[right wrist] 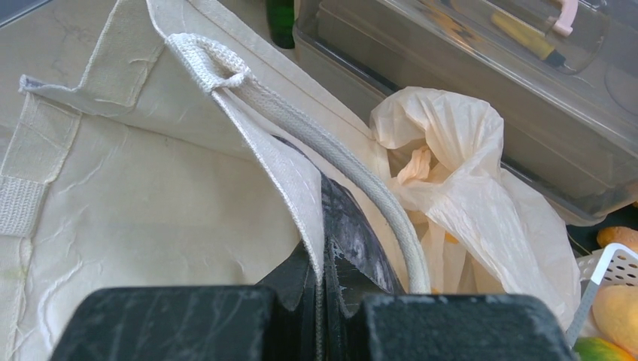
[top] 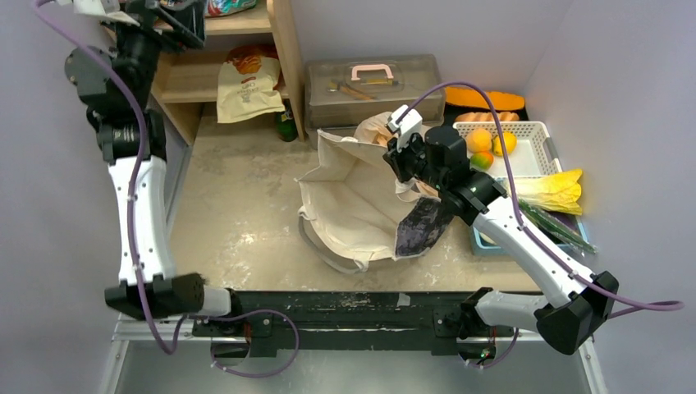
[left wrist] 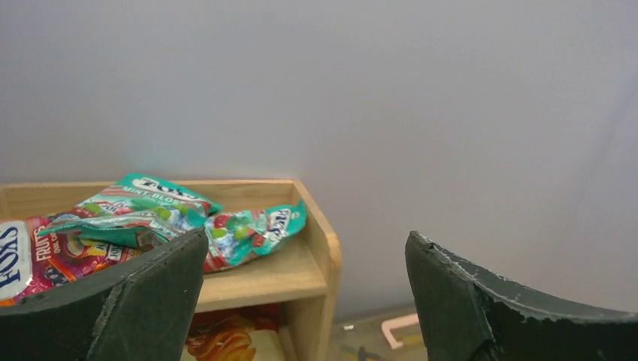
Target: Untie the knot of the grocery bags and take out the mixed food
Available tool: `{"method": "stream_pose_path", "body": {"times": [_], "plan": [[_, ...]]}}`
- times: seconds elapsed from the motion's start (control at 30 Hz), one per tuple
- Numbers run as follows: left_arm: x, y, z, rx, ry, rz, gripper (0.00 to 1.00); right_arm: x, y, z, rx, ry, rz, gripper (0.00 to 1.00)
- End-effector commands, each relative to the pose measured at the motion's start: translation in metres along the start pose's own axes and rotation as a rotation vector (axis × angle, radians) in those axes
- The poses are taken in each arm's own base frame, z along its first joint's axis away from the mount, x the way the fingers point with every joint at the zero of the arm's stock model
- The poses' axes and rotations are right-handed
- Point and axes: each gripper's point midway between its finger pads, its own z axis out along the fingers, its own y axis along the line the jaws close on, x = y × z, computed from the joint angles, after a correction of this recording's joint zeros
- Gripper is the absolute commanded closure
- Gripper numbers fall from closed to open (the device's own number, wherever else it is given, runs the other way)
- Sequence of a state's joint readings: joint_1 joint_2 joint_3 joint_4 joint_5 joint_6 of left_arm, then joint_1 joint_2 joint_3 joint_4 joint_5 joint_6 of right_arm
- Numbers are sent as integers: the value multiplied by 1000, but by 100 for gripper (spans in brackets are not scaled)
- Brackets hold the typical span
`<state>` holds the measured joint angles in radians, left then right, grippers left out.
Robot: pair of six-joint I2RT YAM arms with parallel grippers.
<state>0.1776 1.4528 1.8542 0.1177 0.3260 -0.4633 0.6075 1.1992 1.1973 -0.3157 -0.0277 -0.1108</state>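
Observation:
The pale-orange plastic grocery bag [right wrist: 481, 203] lies crumpled at the far end of a cream canvas tote [top: 353, 205], against a clear box. A small peach twist, the knot [right wrist: 416, 163], shows on its top. My right gripper [right wrist: 323, 263] is shut on the tote's rim [right wrist: 282, 162] and holds it up; it also shows in the top view [top: 402, 158]. My left gripper [left wrist: 305, 289] is open and empty, raised high by the wooden shelf [top: 176, 20]. Oranges [top: 491, 141], a yellow-green cabbage [top: 554, 190] and long green vegetables [top: 558, 226] lie at the right.
A clear lidded toolbox [top: 373, 82] stands behind the tote. A wooden shelf unit [top: 246, 49] with snack packets [left wrist: 150, 218] fills the back left, with a dark bottle [top: 286, 123] beside it. A white basket [top: 533, 160] and a blue tray [top: 484, 243] sit at the right wall.

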Motion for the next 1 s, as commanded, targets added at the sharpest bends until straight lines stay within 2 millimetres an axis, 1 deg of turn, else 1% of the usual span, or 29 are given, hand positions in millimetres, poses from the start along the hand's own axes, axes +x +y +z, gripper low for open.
{"method": "stream_pose_path", "body": {"times": [0.0,0.07,0.1,0.17,0.23,0.27,0.3,0.33,0.37,0.47,0.53,0.63,0.7,0.77,0.8,0.83,0.87,0.9,0.93,0.97], "plan": [[34,-49,-58,231,224,95,0,-9,2,-4,-22,-45,-20,100],[64,-60,-89,265,370,14,0,-10,3,-2,-30,-44,-18,100],[75,-67,-106,268,427,-42,0,-12,5,-1,-39,-50,-19,100],[116,-66,-144,208,572,-188,0,-15,5,1,-44,-57,-16,100],[150,-68,-185,162,659,-277,0,-17,6,3,-45,-62,-14,100],[165,-70,-204,146,686,-299,0,-18,5,4,-43,-64,-14,100],[188,-71,-225,137,727,-323,0,-18,5,5,-43,-65,-11,100],[200,-80,-241,159,753,-330,0,-18,5,5,-44,-63,-10,100],[208,-88,-253,177,774,-330,0,-16,6,6,-44,-59,-9,100],[238,-109,-279,246,880,-322,0,-14,6,9,-44,-50,-4,100],[258,-116,-290,275,954,-352,0,-13,5,11,-43,-44,-3,100],[290,-121,-296,284,1031,-382,0,-12,6,13,-44,-35,6,100],[309,-131,-300,313,1087,-388,0,-10,6,13,-46,-24,9,100],[324,-143,-303,351,1125,-389,0,-8,6,13,-47,-16,9,100],[331,-150,-305,370,1141,-391,3,-7,7,12,-49,-12,9,100],[335,-154,-304,390,1145,-398,11,-7,8,12,-54,-12,9,100],[339,-157,-302,405,1154,-409,27,-6,10,12,-67,-10,9,100],[340,-159,-299,414,1165,-418,52,-7,13,12,-82,-11,10,100],[339,-160,-297,415,1188,-417,71,-6,17,11,-104,-8,10,100],[336,-161,-297,419,1212,-413,84,-6,20,10,-122,-8,11,100]]}}
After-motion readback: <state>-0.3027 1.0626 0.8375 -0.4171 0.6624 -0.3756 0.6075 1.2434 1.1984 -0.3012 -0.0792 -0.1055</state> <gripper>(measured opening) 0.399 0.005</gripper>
